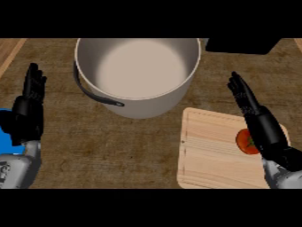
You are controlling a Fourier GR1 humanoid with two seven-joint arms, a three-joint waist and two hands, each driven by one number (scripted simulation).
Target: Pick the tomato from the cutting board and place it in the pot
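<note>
Head view: right hand (265, 128), fingers straight and apart, partly covers the tomato (245, 141) on the cutting board (212, 150), lower right. Left hand (28, 111) rests with fingers straight, left edge. Risk: the round tomato could roll away as fingers close.

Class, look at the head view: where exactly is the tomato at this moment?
The tomato lies on the cutting board at the lower right, near its right edge, partly hidden by the right hand. The pot stands up-left of it.
</note>
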